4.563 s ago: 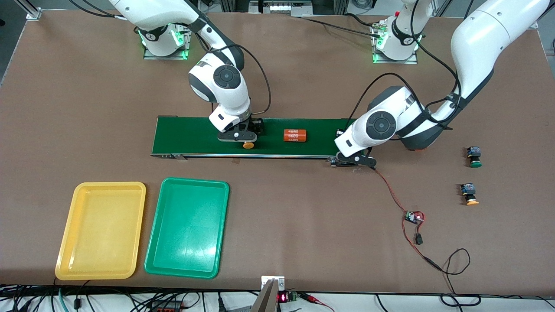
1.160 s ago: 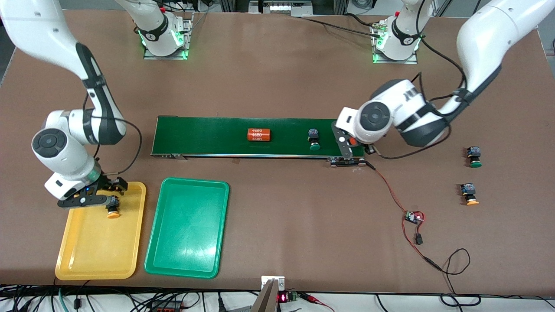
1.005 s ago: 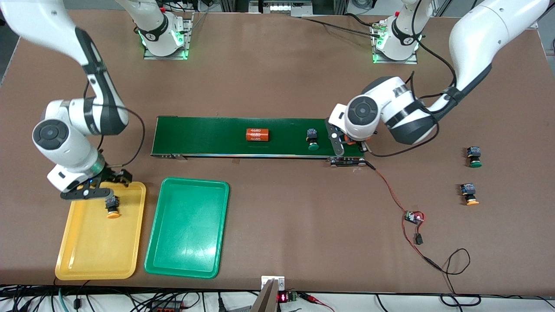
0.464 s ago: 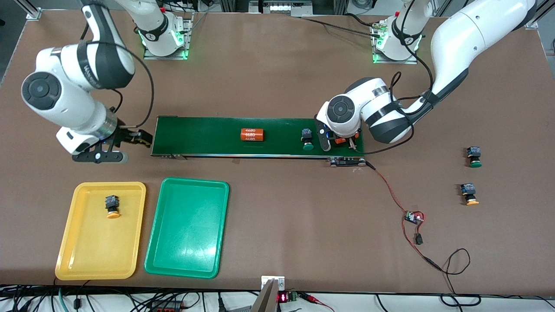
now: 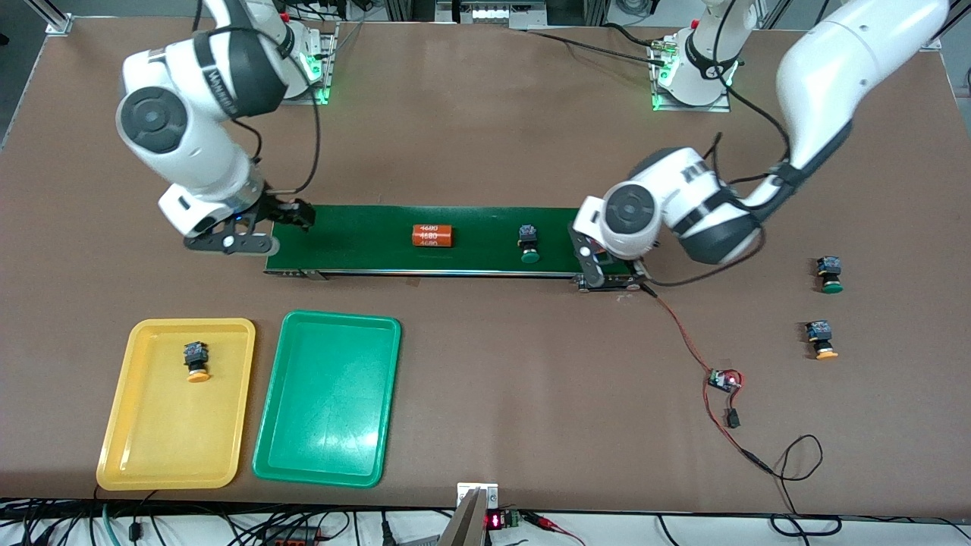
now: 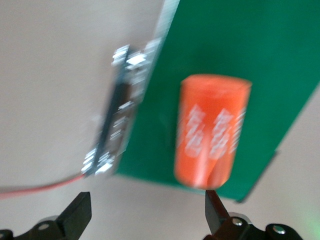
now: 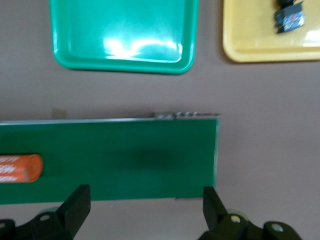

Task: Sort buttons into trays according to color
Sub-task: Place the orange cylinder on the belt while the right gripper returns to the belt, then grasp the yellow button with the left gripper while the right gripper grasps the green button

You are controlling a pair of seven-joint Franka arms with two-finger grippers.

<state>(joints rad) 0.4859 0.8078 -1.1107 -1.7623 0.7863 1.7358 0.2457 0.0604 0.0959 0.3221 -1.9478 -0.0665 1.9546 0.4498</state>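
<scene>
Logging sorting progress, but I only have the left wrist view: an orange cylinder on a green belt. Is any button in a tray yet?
Observer: Yes, one yellow-orange button lies in the yellow tray.
Operator: And the green tray?
Observer: No button is in the green tray; one green button lies on the belt.
Operator: Where is the right gripper?
Observer: The right gripper hangs open over the belt's end toward the right arm's end of the table.
</scene>
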